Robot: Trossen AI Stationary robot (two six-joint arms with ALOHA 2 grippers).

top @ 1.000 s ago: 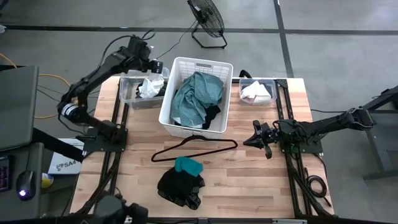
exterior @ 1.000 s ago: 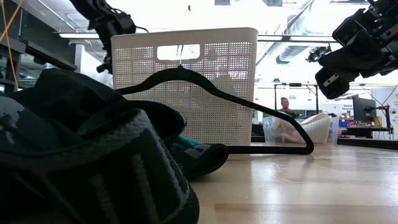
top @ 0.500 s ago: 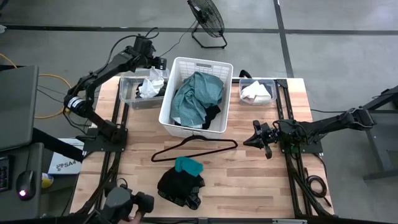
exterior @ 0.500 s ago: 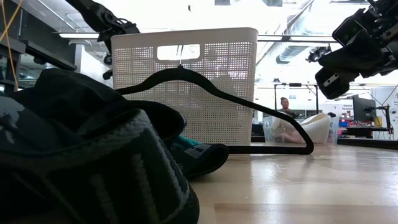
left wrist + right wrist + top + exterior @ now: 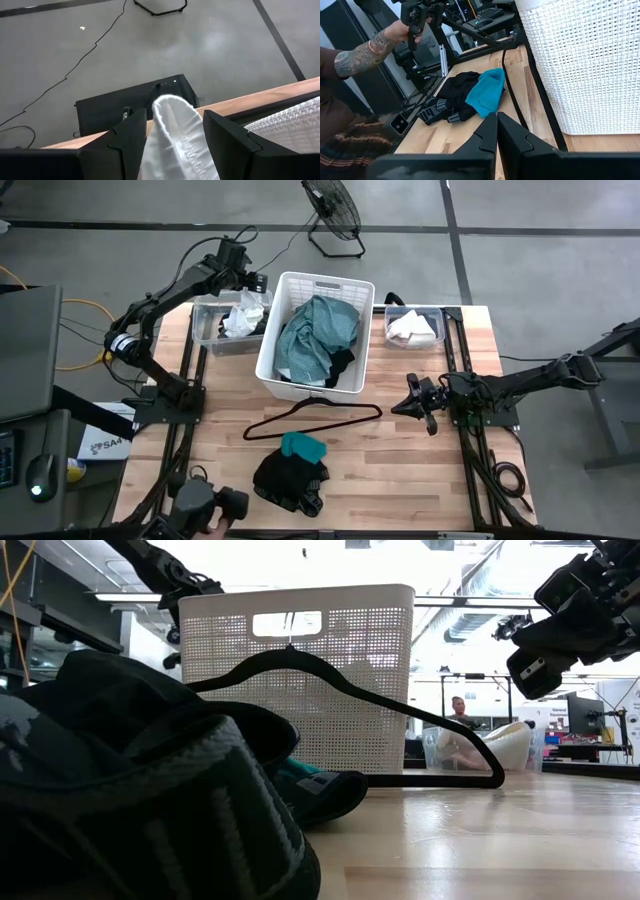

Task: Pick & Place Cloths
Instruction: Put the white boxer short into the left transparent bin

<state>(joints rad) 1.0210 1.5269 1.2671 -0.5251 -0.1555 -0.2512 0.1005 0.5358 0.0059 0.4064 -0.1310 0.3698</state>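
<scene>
your left gripper (image 5: pixel 172 145), fingers part open around a white cloth (image 5: pixel 175 135), hangs at the counter's (image 5: pixel 400 470) eleven o'clock over the clear bin (image 5: pixel 205 330), likely mid-pickup: next, close the fingers to grip it; right fingers (image 5: pixel 512 135) together.

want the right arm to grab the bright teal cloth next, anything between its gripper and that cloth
Yes, the black wire hanger. The right gripper, fingers shut, hovers right of the black wire hanger, whose right end lies nearest it. The bright teal cloth lies on bare table beyond, on the black cloth pile.
</scene>
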